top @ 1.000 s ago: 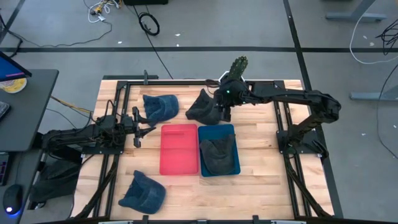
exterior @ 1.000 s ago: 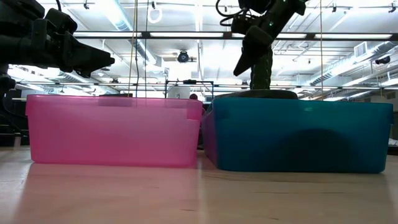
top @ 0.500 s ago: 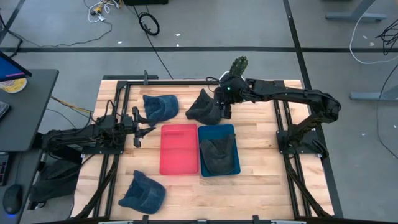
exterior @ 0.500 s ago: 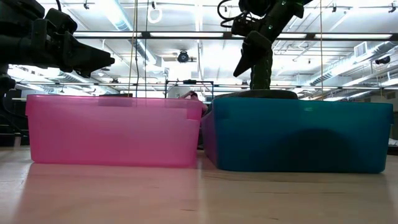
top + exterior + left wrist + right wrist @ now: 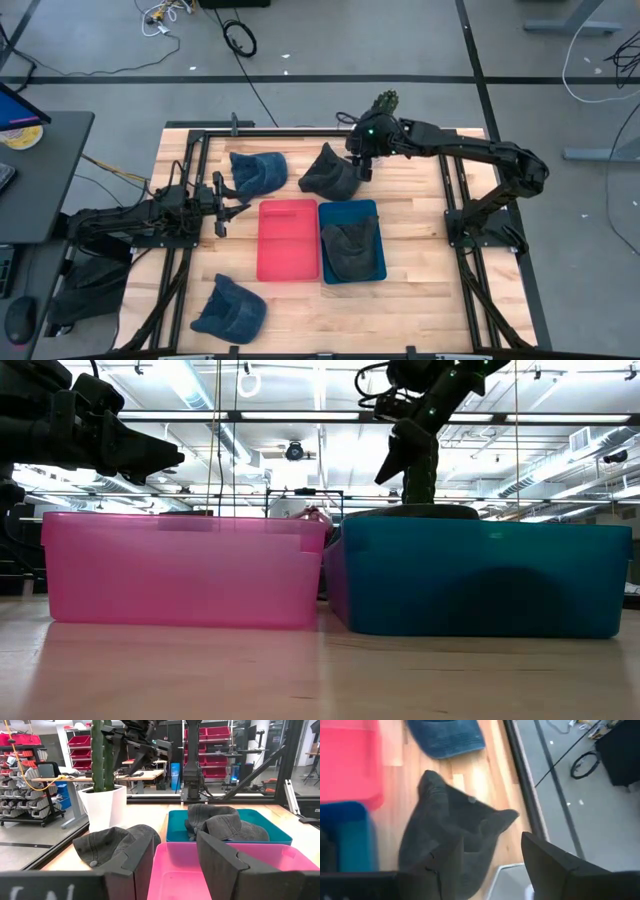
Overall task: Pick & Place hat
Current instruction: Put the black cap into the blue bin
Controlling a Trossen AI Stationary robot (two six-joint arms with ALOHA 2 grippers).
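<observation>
Two bins mid-table: pink bin [image 5: 289,240] bare, blue bin [image 5: 352,240] already holding one dark hat. We see right arm pulled toward far edge over last second, right gripper [image 5: 362,166] now off dark grey hat [image 5: 328,172], beside cactus pot [image 5: 383,108]. We judge realignment, grasp not yet made. Jaws spread, empty; hat lies below and ahead of them, untouched. Left gripper [image 5: 222,205] waits by pink bin, fingers apart.
</observation>
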